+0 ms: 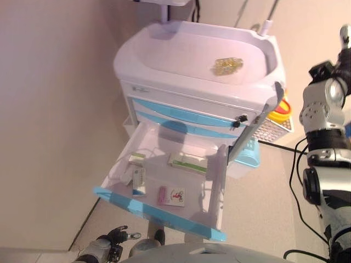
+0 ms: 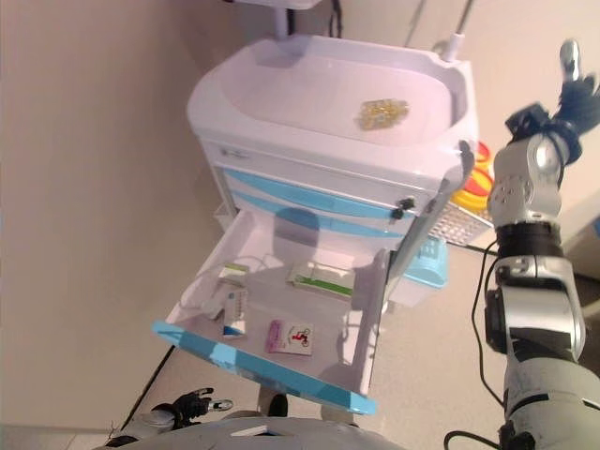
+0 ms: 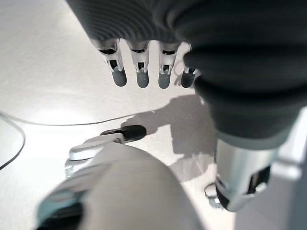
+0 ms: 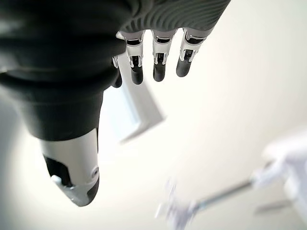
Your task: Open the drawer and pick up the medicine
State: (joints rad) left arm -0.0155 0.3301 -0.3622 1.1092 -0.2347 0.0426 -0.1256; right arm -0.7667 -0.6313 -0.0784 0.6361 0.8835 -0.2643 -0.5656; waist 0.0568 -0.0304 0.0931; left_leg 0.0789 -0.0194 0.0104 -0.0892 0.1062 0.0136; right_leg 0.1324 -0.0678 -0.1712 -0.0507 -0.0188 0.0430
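A white cart (image 1: 164,57) with blue-fronted drawers stands ahead. Its lowest drawer (image 1: 164,211) is pulled open. Inside lie a green-and-white medicine box (image 1: 187,163), a small pink-marked packet (image 1: 176,196), a slim blue-and-white box (image 1: 162,195) and small boxes (image 1: 138,176) at the left. My left hand (image 1: 112,241) hangs low below the drawer front, fingers relaxed and empty; its fingers (image 3: 139,72) show in the left wrist view. My right hand (image 2: 574,75) is raised high to the right of the cart, fingers (image 4: 158,62) straight, empty.
A yellowish clump (image 1: 228,66) lies in the cart's top tray. A red-and-yellow container (image 1: 282,107) sits in a wire basket on the cart's right side, above a blue bin (image 1: 247,156). A wall runs along the left.
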